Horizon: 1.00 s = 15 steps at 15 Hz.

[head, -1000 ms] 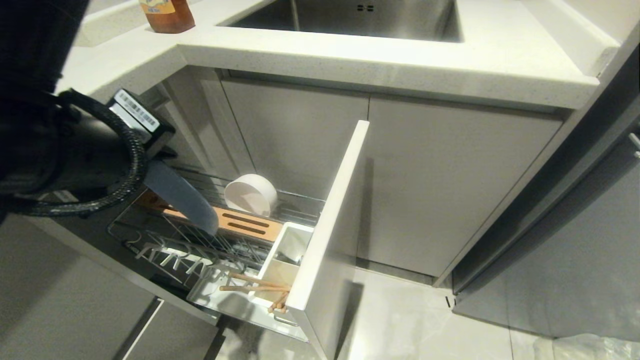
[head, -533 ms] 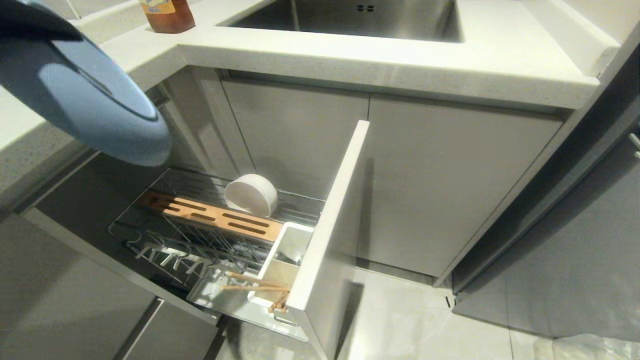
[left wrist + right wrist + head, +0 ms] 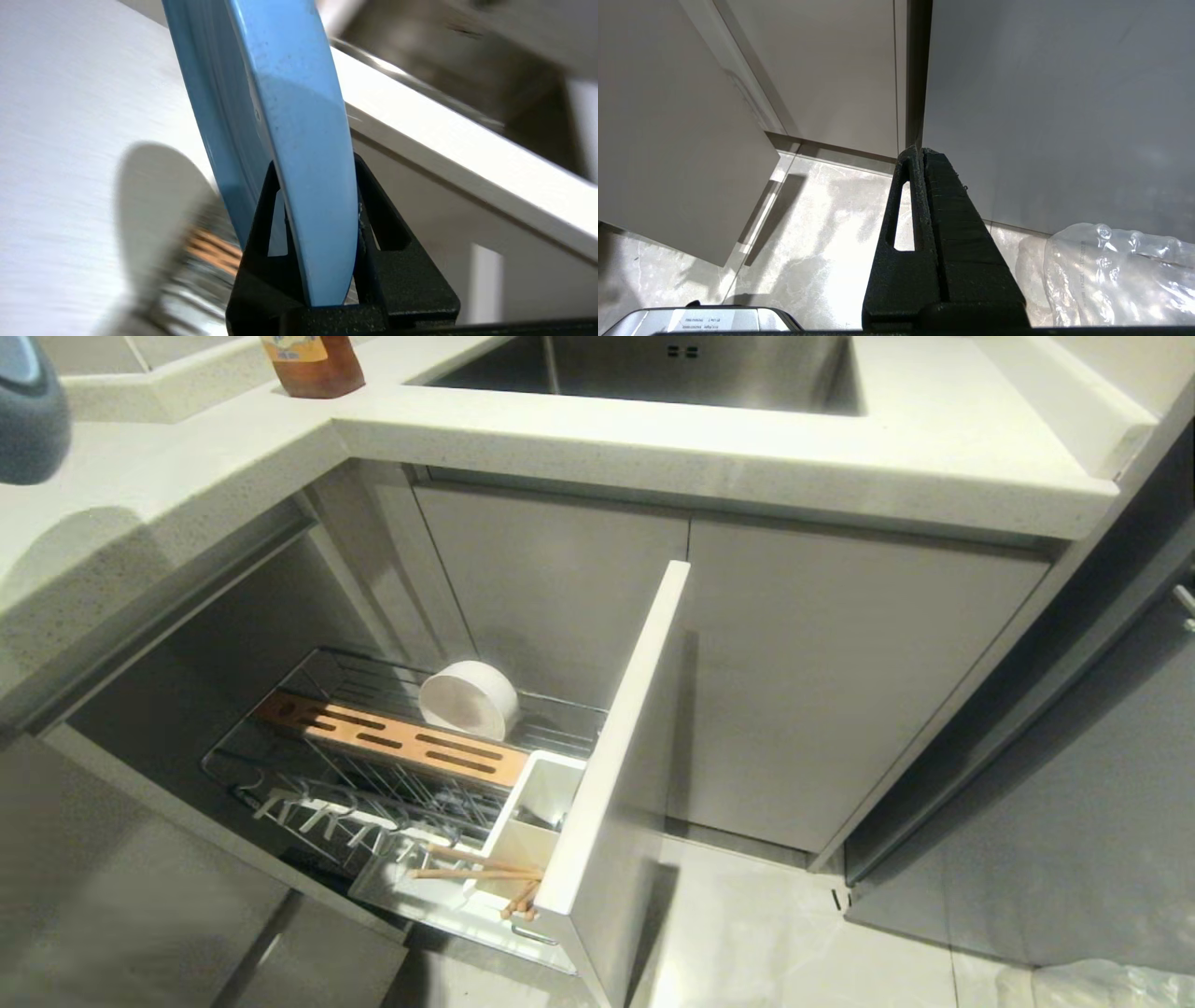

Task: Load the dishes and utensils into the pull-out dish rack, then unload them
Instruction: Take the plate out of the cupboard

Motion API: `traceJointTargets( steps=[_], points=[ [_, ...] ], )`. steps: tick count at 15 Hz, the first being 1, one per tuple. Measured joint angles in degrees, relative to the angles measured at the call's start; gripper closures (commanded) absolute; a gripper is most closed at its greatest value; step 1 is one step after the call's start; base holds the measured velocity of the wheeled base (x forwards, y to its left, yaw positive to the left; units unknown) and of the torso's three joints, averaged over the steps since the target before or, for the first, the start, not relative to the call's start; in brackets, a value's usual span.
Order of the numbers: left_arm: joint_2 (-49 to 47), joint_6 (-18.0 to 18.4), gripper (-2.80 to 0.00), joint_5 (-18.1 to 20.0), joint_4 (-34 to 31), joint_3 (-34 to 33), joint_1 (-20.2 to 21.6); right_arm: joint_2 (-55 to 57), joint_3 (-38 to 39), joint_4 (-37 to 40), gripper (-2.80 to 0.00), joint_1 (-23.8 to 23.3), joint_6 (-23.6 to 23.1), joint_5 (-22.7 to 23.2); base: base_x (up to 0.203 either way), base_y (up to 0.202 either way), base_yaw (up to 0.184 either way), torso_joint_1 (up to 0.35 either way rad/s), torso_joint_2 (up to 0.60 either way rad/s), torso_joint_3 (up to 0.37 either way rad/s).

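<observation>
Overhead, the plate (image 3: 28, 415) hangs above the counter's (image 3: 140, 513) left edge. Left wrist: left gripper (image 3: 317, 186) clamps the plate's (image 3: 285, 121) rim, plate edge-on, running straight away from the fingers. Right wrist: right gripper (image 3: 920, 151) fingers pressed together above the floor (image 3: 817, 242).

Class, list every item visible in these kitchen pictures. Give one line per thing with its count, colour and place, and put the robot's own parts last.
Round shallow matte plate: one, light blue, gripped on edge above the countertop, far left.
Round matte bowl: one, cream-white, on its side at the rack's back.
Long thin wooden chopsticks: several, light wood, lying across the utensil box.
Pull-out chrome wire dish rack: one, pulled out, below the counter.
Slotted wooden strip: one, light wood, across the rack.
Plastic utensil box: one, white, behind the front panel.
Speckled stone countertop: one, pale.
Steel sink: one, set into the counter.
Bottle: one, amber, on the counter.
Left gripper: black, clamped on the plate.
Right gripper: black, shut, near the floor.
</observation>
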State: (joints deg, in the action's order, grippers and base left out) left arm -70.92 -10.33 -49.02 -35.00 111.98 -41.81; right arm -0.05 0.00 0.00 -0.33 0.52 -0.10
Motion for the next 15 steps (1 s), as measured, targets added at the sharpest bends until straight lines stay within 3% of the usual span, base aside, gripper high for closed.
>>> traceJointTargets(
  steps=[3, 5, 10, 13, 15],
  points=[
    [0.44, 10.35, 0.0, 1.53, 1.12, 0.19, 13.01, 0.0, 0.0, 0.0, 0.0, 0.0, 0.0, 0.0, 0.0, 0.0, 0.0, 0.0, 0.0, 0.0],
    [0.64, 14.32, 0.0, 3.16, 0.81, 0.23, 22.52, 0.0, 0.0, 0.0, 0.0, 0.0, 0.0, 0.0, 0.0, 0.0, 0.0, 0.0, 0.0, 0.0],
    [0.04, 22.3, 0.0, 14.59, -7.68, 0.3, 50.36, 0.0, 0.0, 0.0, 0.0, -0.02, 0.0, 0.01, 0.0, 0.0, 0.0, 0.0, 0.0, 0.0],
    [-3.1, 28.4, 0.0, 17.89, -18.8, 0.59, 60.1, 0.0, 0.0, 0.0, 0.0, 0.0, 0.0, 0.0, 0.0, 0.0, 0.0, 0.0, 0.0, 0.0],
    [-5.88, 31.75, 0.0, 17.99, -26.51, 1.04, 62.76, 0.0, 0.0, 0.0, 0.0, 0.0, 0.0, 0.0, 0.0, 0.0, 0.0, 0.0, 0.0, 0.0]
  ],
)
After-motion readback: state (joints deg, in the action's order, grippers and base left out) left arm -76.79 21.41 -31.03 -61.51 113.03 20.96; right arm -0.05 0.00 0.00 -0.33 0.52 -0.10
